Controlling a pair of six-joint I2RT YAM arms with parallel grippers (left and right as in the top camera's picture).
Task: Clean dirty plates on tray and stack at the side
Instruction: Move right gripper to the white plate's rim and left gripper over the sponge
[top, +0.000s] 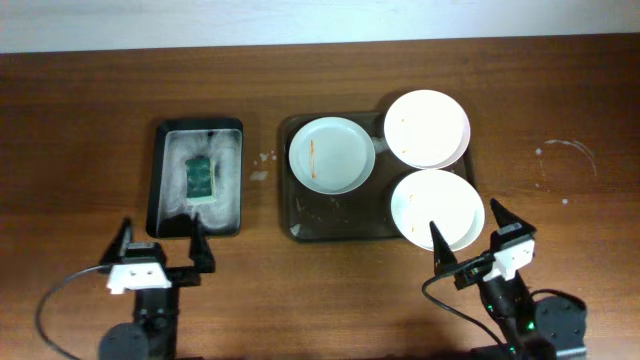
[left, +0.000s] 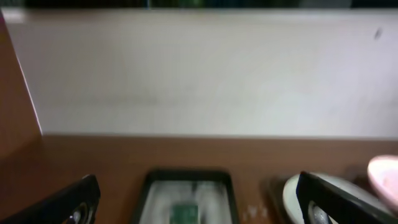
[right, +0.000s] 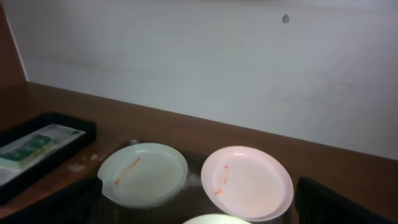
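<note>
On the brown tabletop (top: 80, 120), the dark tray (top: 322, 218) sits right of centre with three white plates on it. The left plate (top: 331, 155) lies in the tray's far left part and carries an orange streak. The far right plate (top: 427, 128), with small orange marks near its left side, overhangs the tray's far right corner. The near right plate (top: 437, 209) overhangs the near right corner. Left of the tray, apart from it, a smaller black tray (top: 155, 180) holds white foam (top: 225, 165) and a green sponge (top: 201, 178). The left fingers (top: 201, 252) hover spread wide and empty just before the black tray; the right fingers (top: 442, 250), equally spread and empty, are at the near right plate's front edge
</note>
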